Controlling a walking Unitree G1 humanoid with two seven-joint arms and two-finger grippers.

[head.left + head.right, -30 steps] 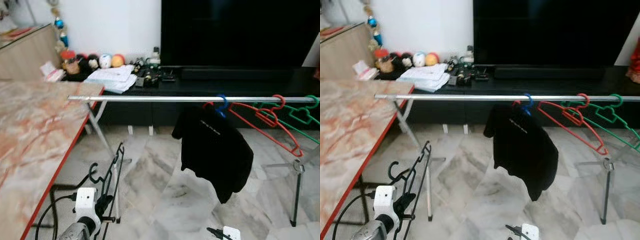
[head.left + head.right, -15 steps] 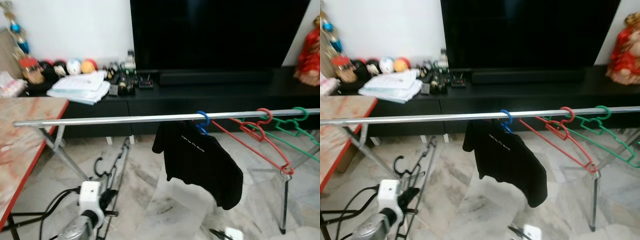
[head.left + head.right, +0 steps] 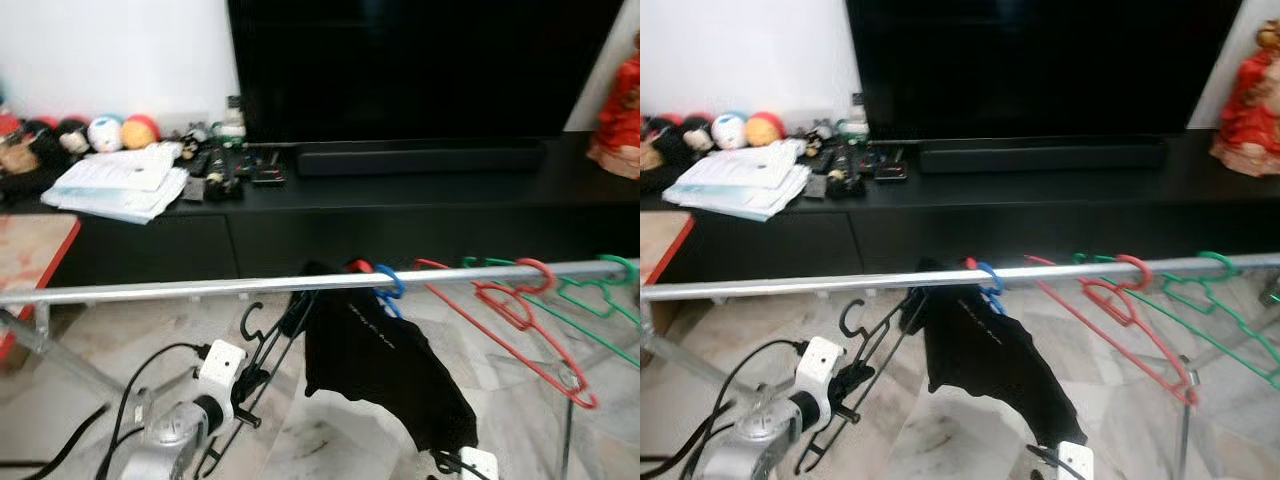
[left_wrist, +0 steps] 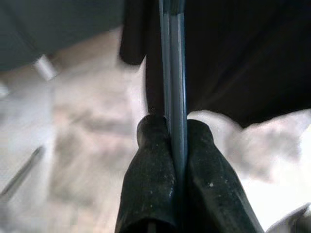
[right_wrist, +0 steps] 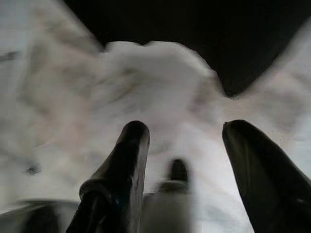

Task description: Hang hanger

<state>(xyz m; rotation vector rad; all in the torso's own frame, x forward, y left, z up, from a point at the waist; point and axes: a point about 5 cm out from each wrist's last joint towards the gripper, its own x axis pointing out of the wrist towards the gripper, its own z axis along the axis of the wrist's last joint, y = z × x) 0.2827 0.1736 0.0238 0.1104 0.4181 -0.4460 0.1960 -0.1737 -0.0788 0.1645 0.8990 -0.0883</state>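
A black wire hanger [image 3: 262,348] is pinched in my left gripper [image 3: 244,381], its hook [image 3: 250,316] up and just below the silver rail [image 3: 180,290]. In the left wrist view the two black fingers [image 4: 155,165] are shut on the hanger's thin bar [image 4: 172,73]. A black shirt [image 3: 385,355] hangs on a blue hanger [image 3: 392,287] right beside the black hanger. A red hanger [image 3: 510,312] and a green hanger [image 3: 598,298] hang farther right on the rail. My right gripper [image 5: 187,131] is open and low above the marble floor, holding nothing.
Behind the rail stands a black TV cabinet [image 3: 420,200] with a large TV [image 3: 420,70], papers [image 3: 115,185] and toys. A red-edged marble table corner [image 3: 30,265] is at the left, a red figurine [image 3: 618,110] at the right. A rack leg [image 3: 50,355] slants down left.
The camera has moved toward the rail and to the right. My left gripper has moved the black hanger, so its hook is now close under the rail beside the shirt.
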